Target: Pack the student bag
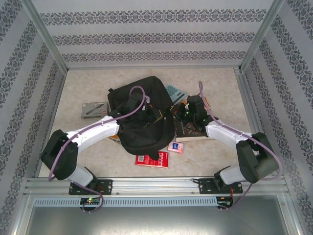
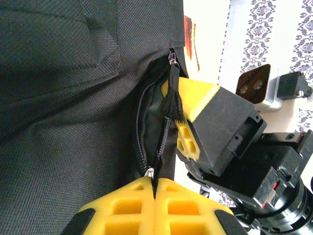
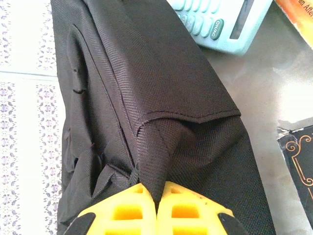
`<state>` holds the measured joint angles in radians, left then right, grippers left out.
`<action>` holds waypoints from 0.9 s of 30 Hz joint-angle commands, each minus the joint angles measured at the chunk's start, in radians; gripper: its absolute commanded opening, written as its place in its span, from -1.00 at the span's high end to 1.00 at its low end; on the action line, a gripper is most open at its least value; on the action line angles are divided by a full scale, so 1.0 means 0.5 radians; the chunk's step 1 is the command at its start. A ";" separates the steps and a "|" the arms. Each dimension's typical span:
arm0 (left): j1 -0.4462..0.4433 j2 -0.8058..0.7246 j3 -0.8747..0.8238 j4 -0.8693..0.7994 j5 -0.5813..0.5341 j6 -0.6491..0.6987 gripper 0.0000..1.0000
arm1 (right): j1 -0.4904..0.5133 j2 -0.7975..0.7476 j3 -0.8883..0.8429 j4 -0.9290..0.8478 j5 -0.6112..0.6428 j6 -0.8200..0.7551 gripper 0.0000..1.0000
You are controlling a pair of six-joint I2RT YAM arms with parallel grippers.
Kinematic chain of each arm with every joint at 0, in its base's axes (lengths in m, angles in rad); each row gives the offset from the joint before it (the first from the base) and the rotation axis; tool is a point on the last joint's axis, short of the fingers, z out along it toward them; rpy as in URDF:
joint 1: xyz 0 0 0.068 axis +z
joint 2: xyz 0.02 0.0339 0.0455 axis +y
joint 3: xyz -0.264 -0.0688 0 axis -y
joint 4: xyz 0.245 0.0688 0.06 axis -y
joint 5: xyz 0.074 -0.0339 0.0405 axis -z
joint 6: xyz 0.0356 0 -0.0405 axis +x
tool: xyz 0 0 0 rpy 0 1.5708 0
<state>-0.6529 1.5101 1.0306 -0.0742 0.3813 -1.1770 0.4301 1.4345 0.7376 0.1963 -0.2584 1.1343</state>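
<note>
At the student bag's (image 2: 58, 122) zipper (image 2: 141, 128), left gripper (image 2: 154, 185) pinches (wrist close-up).

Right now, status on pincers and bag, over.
Left pincer shut on zipper pull. Right pincer shut on tab of black fabric backpack. Zipper partly open. Teal calculator alongside.

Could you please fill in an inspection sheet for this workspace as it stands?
Surface: beige table, crowded in the middle.
Job's things: black backpack lying centre, zipper partly open.
Clutter: grey case, calculator, dark book, red notebook, pink packet.
Grippers: left gripper shut on the zipper pull; right gripper shut on a backpack fabric fold.
Cables: purple cable looping over each arm.
Surroundings: patterned walls, metal frame.
</note>
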 commanded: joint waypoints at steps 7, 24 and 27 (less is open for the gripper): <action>0.008 -0.237 0.005 -0.361 0.035 0.245 0.92 | -0.096 0.002 0.059 0.003 0.220 -0.013 1.00; 0.014 -0.182 0.389 -0.683 0.251 0.427 0.95 | -0.045 0.320 0.628 -0.579 0.233 -0.468 1.00; 0.014 -0.244 0.348 -0.770 0.240 0.491 1.00 | -0.079 0.354 0.663 -0.595 0.236 -0.474 1.00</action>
<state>-0.6460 1.4193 1.2140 -0.3962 0.4774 -0.9710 0.4046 1.5940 1.0256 -0.0952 -0.1795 0.9230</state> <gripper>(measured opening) 0.053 0.040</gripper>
